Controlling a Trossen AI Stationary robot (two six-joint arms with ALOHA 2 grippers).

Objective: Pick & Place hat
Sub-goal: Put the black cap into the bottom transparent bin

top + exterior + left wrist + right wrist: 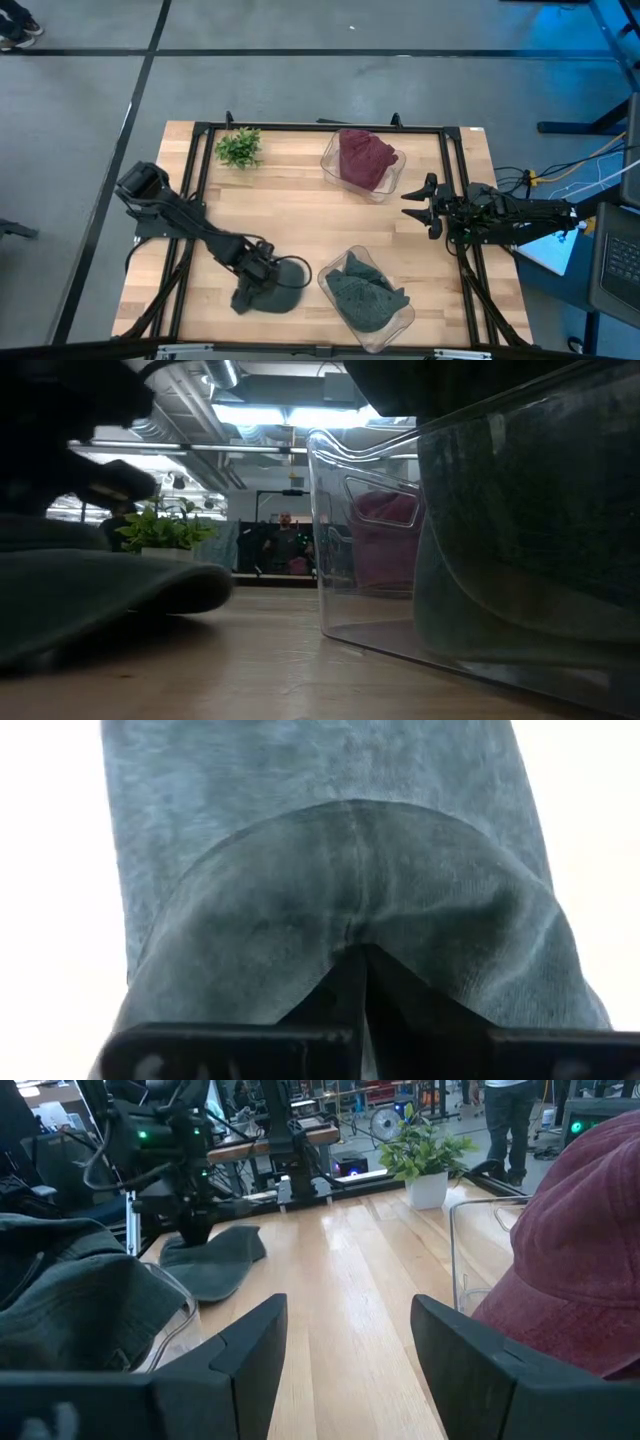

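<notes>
A dark grey-green hat lies flattened on the wooden table near its near edge; it also shows in the low view and the right wrist view. My left gripper stands over it, pointing down, with its fingers shut on the cloth. My right gripper waits open at the table's right side, clear of everything, with its fingers apart in its own view. My left gripper comes at the hat from above, pointing down. Its two fingers meet on a raised bulge of the hat's cloth at a seam, pinched between them. One layer or several, I cannot tell. The hat rests on the table around the fingers.
A clear bin of dark red hats stands at the far middle, and a clear bin of grey-green hats at the near middle, right beside the held hat. A small potted plant sits at the far left. Bare wood lies between.
</notes>
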